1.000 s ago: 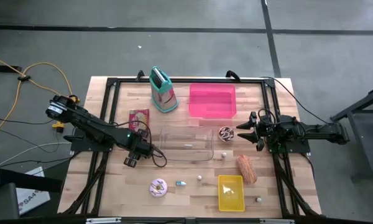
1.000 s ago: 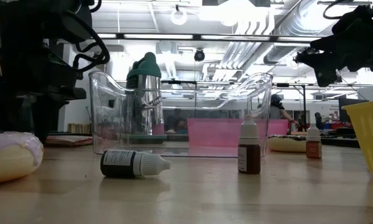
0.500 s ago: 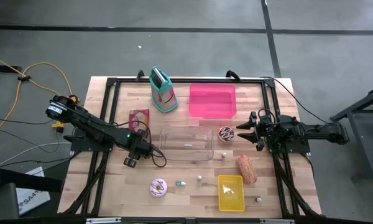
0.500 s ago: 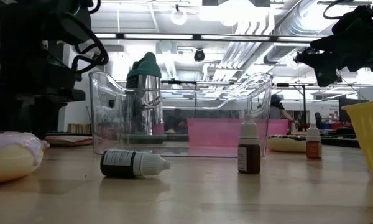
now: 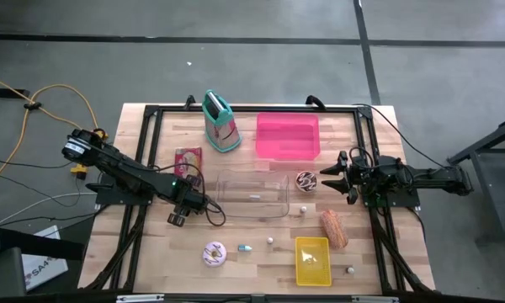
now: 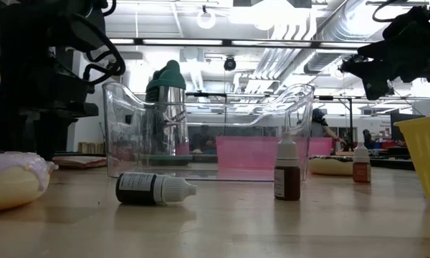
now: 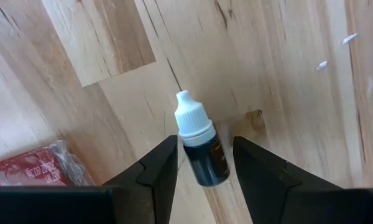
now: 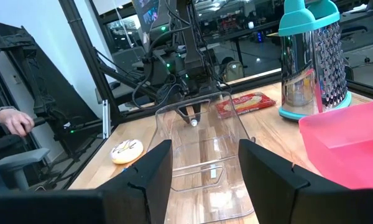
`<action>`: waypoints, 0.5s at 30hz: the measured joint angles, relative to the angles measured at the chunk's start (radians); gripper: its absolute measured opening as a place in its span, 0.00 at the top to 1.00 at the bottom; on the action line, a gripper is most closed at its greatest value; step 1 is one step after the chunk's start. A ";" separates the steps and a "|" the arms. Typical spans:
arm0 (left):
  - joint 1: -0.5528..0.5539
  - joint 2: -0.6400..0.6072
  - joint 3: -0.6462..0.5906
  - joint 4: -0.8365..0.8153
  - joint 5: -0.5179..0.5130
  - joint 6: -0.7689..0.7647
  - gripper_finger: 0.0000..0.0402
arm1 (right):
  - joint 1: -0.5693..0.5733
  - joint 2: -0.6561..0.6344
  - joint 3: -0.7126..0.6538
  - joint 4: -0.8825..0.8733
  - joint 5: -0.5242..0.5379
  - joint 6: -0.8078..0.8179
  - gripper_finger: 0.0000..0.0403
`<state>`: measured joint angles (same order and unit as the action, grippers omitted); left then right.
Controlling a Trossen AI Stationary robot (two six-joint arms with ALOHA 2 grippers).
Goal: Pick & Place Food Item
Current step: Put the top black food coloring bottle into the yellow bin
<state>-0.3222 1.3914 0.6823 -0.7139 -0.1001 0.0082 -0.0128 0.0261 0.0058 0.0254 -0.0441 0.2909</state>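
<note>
From where I stand, the left gripper [image 5: 178,218] is low over the table [image 5: 261,252], just left of the clear bin [image 5: 252,195], and its wrist camera shows what it is about: a small dropper bottle [image 7: 201,149] with a white cap sits between the two fingers [image 7: 154,171], which are not yet closed against its sides. The bottle is still resting on the wood. So the step in hand looks like the grasp itself — odd, since a dropper bottle is hardly food. A red snack packet [image 5: 188,158] lies near that gripper, toward the far edge, and a frosted donut [image 5: 215,253] sits on the near side of the table.

Moving right, the clear bin stands in the middle with the pink tray [image 5: 287,136] and a teal-topped grater [image 5: 220,123] behind it. A chocolate donut [image 5: 306,179] lies just right of the bin, a bread roll [image 5: 333,228] further toward the front, beside a yellow cup [image 5: 312,260].

The right gripper [image 5: 332,182] hangs near the chocolate donut, fingers apart and holding nothing — waiting, it seems.

Next, I judge, the left arm must close its fingers on the slick little bottle, rise straight up, and carry it toward a container, most likely the clear bin beside it.
</note>
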 joint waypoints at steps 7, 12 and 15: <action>0.000 0.000 0.000 0.000 -0.001 0.000 0.64 | 0.000 0.000 0.000 0.000 0.000 0.000 0.57; 0.000 0.000 0.000 0.000 -0.002 0.000 0.64 | 0.000 0.000 0.000 0.000 0.000 0.000 0.57; 0.000 0.000 0.000 0.000 -0.006 0.000 0.66 | 0.000 0.000 0.000 0.000 0.000 0.000 0.57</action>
<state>-0.3222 1.3914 0.6823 -0.7139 -0.1059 0.0082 -0.0128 0.0261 0.0059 0.0254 -0.0441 0.2909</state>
